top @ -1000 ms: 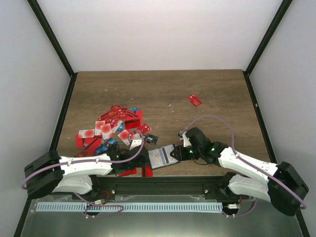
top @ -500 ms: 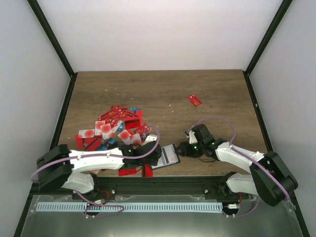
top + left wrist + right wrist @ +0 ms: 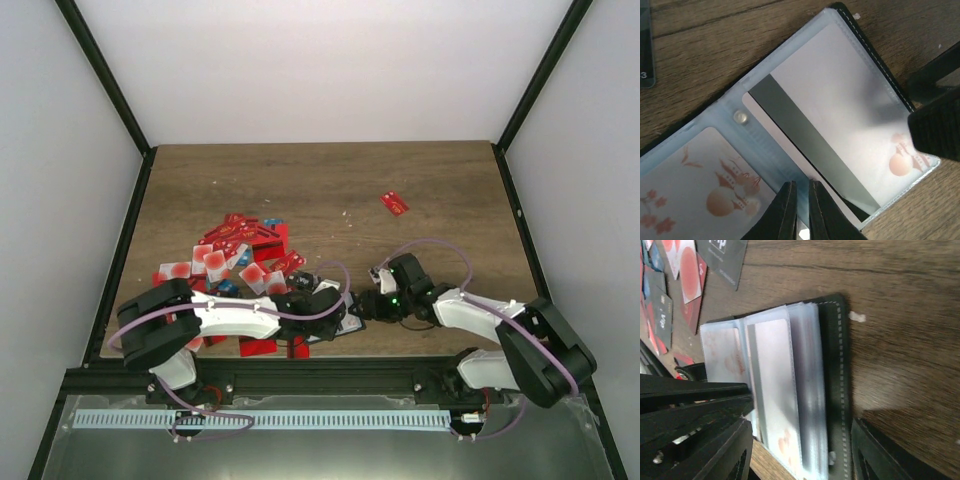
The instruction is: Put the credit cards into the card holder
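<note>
Closing in: the left fingers [image 3: 786,212] have come almost together over the last second, with only a slit between them. Their tips sit at the exposed long edge of the striped card [image 3: 805,132]. Can't tell whether they pinch that edge or just bear against it.

The right fingers [image 3: 695,440] went the other way. They now stand wide apart, one on each side of the near end of the card holder [image 3: 832,355]. No clamp visible, so it looks released.

The card holder lies open and flat on the tabletop [image 3: 330,180] near the front edge, between the two arms. The striped card is mostly inside the right-hand clear pocket, but one corner still overlaps the middle strip by the snap stud [image 3: 741,117]. The other pocket already holds a printed card [image 3: 725,185].

The left arm swung over from the edge of the pile of cards [image 3: 235,255] to get here.

My read: this card is nearly seated and needs a last nudge. With the right side let go, a push may slide the card holder instead of the card. Most of the job remains: the pile is barely dented, and a lone red card [image 3: 394,203] sits well apart, further back on the right.
</note>
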Tool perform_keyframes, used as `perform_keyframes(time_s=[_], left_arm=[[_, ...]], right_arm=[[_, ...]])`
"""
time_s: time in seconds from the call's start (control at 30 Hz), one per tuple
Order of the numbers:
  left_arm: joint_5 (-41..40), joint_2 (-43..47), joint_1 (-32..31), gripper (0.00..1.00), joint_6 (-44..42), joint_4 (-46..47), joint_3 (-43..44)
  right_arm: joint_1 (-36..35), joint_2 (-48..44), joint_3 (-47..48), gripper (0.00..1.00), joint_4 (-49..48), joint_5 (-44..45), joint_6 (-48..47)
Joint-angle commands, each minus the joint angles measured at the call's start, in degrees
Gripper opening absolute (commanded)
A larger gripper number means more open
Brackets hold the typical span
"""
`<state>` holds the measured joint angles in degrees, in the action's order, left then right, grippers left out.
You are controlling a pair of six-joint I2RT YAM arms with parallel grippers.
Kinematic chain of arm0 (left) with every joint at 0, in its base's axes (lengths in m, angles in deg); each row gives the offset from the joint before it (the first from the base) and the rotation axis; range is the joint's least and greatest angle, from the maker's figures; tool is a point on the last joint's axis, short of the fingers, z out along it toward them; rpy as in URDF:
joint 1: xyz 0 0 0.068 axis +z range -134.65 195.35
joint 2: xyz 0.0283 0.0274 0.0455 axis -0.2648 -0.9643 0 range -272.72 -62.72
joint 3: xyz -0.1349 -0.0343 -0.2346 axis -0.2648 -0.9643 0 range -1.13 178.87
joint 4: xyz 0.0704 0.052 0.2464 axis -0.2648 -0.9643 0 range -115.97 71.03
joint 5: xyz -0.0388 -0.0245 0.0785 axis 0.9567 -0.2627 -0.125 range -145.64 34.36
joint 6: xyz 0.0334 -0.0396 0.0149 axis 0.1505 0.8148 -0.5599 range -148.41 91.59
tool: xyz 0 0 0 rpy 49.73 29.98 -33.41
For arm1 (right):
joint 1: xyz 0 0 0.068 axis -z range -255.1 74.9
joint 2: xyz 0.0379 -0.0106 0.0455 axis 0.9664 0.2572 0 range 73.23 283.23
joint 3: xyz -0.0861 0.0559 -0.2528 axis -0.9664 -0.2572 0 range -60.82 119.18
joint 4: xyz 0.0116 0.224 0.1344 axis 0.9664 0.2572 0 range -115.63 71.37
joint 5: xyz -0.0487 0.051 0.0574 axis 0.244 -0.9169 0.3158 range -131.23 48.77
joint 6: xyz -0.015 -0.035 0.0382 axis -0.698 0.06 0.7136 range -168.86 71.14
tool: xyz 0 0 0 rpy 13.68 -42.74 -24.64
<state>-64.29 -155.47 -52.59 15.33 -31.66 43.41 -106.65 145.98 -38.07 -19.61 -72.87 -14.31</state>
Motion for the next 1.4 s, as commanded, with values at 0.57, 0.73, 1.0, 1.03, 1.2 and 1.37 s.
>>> perform_keyframes(time_s=[0.57, 0.73, 1.0, 1.03, 1.2, 1.37], left_arm=[[2.76, -5.78, -0.26, 0.08, -0.85, 4.3, 0.97], [2.51, -5.4, -0.26, 0.06, -0.25, 5.64, 0.75], [0.84, -0.89, -0.17, 0.05, 1.69, 8.14, -1.63], [0.5, -0.21, -0.1, 0.05, 2.02, 8.23, -2.06], [0.02, 1.73, -0.09, 0.05, 1.68, 7.11, -2.68], [1.42, 1.76, -0.09, 0.05, -0.58, 7.69, -1.84]], right_arm=[[0.44, -5.5, -0.24, 0.52, -7.3, -16.01, 5.51], [0.48, -6.67, -0.8, 0.52, -9.01, -18.06, 6.6], [-0.35, -4.58, -1.86, 0.49, -14.7, -21.36, 9.26], [-0.35, -5.17, -1.44, 0.49, -13.64, -20.18, 8.78], [-0.33, -8.53, 5.3, 0.49, 6.34, 4.08, 0.56], [-0.35, -5.4, 4.91, 0.5, 10.83, 13.42, 0.15]])
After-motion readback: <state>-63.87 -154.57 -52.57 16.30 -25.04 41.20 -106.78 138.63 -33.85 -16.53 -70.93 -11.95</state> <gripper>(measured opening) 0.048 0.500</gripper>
